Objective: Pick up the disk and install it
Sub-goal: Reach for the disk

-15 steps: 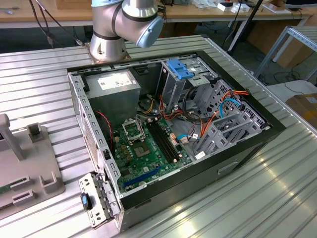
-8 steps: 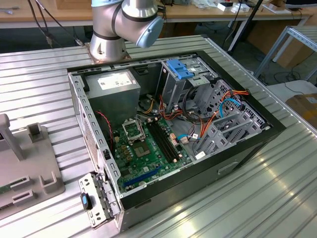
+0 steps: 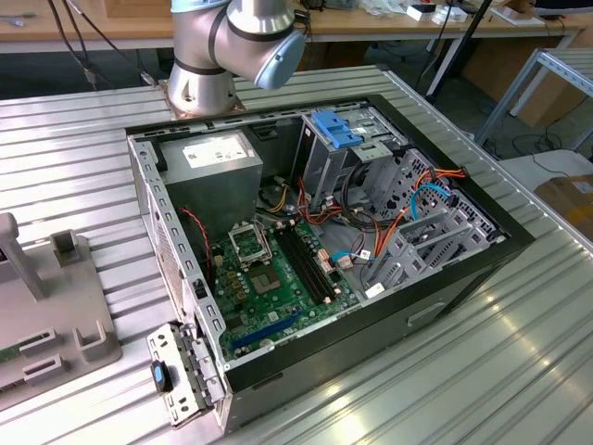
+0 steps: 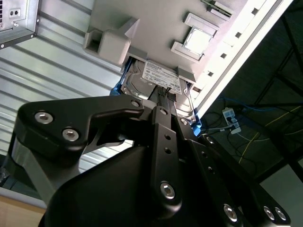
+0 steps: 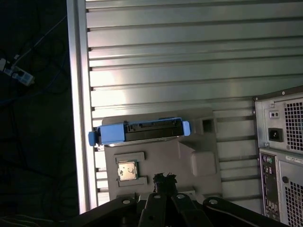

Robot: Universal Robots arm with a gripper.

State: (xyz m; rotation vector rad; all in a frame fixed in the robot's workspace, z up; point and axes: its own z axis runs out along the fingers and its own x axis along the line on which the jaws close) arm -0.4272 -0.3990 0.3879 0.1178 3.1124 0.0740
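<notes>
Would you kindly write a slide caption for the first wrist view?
Blue-framed disk sitting in a grey holder on the ribbed table, beside a processor chip.

place: robotics lab | evidence: ribbed metal table (image 3: 519,371), opened computer case (image 3: 445,301), wooden workbench (image 3: 371,32), floor cables (image 3: 530,145)

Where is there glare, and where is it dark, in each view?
Exterior view: sheen on the ribbed table at the exterior view's right. First wrist view: bright band on it, darkness beyond its edge. Second wrist view: table rim washed out, disk lit.
</notes>
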